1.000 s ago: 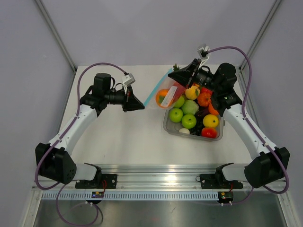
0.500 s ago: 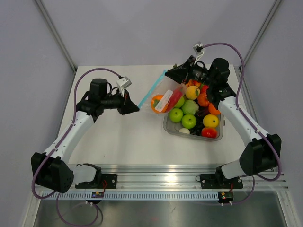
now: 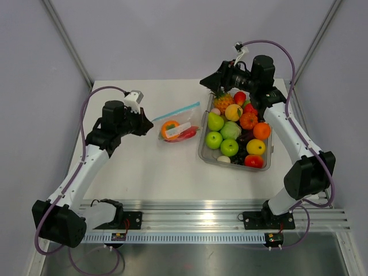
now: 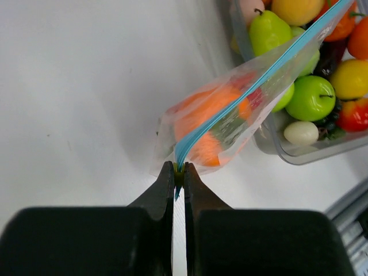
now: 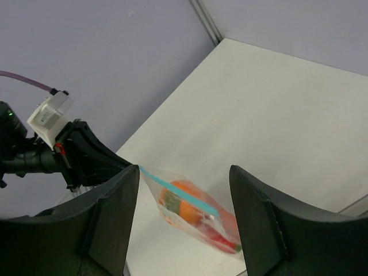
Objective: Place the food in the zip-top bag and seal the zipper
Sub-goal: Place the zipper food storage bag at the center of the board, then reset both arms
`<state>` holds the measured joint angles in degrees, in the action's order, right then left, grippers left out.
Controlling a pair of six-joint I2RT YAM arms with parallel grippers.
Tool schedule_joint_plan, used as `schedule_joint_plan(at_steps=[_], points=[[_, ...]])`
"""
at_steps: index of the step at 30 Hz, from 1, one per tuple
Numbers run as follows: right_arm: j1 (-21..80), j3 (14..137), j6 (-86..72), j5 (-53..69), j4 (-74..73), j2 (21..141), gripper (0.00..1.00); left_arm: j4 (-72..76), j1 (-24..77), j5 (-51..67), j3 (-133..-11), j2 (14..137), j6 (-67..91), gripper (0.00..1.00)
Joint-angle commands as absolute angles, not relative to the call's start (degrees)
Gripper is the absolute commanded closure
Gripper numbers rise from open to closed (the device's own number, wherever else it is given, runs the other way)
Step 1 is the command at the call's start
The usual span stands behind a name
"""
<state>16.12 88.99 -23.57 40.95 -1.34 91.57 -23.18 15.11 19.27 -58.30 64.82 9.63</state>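
From above: bag [image 3: 175,127] held up above the counter [image 3: 138,167], just left of the tray [image 3: 201,154], belly seemingly clear of the surface. Inside, the orange piece [image 3: 169,127] and the chili [image 3: 185,134]. Zipper [image 3: 181,111] slanting away from the left fingers [image 3: 152,121], pinched on its near end. Right fingers [image 3: 203,85] up over the tray's far corner, apart from the bag, spread wide, holding nothing.

Left wrist: left fingers [image 4: 179,168] closed tight on the very tip of the zipper [image 4: 253,87], bag [image 4: 230,135] trailing off it toward the tray [image 4: 276,154]. Orange piece [image 4: 210,112] bulging the film on both sides of the strip; a blur of red behind, likely the chili. Seal along the strip's length: cannot tell.

Right wrist: right fingers [image 5: 184,184] open and empty, looking down on the bag [image 5: 201,221] and its zipper [image 5: 178,191], with the left fingers [image 5: 95,164] at the strip's far end.

Handling, as a judgement: expect thin, limp, slick film with next to no weight, and toys inside free to slide and tug the mouth askew. Take hold only at the strip, the one stiffish part; pinch across it beside the held end and run along. Avoid grabbing the belly: likely to crumple and slip.
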Motion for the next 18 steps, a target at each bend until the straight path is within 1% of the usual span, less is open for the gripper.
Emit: schedule_joint_plan(at_steps=[1, 4, 7, 10, 11, 12, 13, 14, 15, 16, 17, 18], points=[[16.08, 89.04, -20.83, 35.7, -5.99, 90.44, 0.28, -17.14, 14.59, 9.68, -59.05, 61.44, 11.86, 1.0], [16.0, 87.71, -21.01, 33.59, -6.76, 89.3, 0.26, -17.23, 14.15, 6.16, -61.08, 60.65, 11.52, 1.0], [16.0, 87.98, -21.53, 32.79, -9.39, 89.21, 0.21, -16.71, 14.06, 5.27, -62.05, 60.56, 10.99, 1.0], [16.0, 88.59, -21.01, 33.48, -12.99, 89.74, 0.17, -14.34, 14.15, 9.73, -58.2, 58.72, 10.64, 1.0], [16.0, 88.51, -20.57, 33.31, -13.79, 89.74, 0.15, -13.8, 14.15, 12.02, -56.7, 57.93, 10.46, 0.98], [16.0, 87.98, -20.31, 32.7, -14.67, 89.56, 0.13, -13.71, 14.15, 16.13, -54.17, 56.53, 10.72, 0.79], [16.08, 87.63, -19.78, 30.69, -16.5, 89.21, 0.11, -13.97, 14.15, 17.91, -53.53, 55.99, 10.72, 0.4], [16.0, 87.28, -18.82, 29.19, -17.65, 88.43, 0.09, -15.98, 14.24, 18.8, -53.09, 55.64, 10.64, 0.24], [16.0, 86.93, -18.55, 27.18, -18.88, 87.98, 0.02, -17.65, 14.33, 19.24, -53.78, 55.29, 10.46, 0.08], [16.08, 87.1, -18.46, 22.02, -22.38, 87.54, 0.01, -19.23, 14.33, 19.25, -54.66, 54.85, 9.76, 0.01], [16.08, 88.75, -17.76, 19.54, -24.94, 87.37, 0.0, -22.29, 14.33, 18.99, -55.71, 54.76, 9.41, 0.01], [16.0, 90.34, -17.06, 14.47, -31.57, 87.62, 0.01, -23.63, 14.33, 18.38, -58.33, 54.58, 8.97, 0.01]])
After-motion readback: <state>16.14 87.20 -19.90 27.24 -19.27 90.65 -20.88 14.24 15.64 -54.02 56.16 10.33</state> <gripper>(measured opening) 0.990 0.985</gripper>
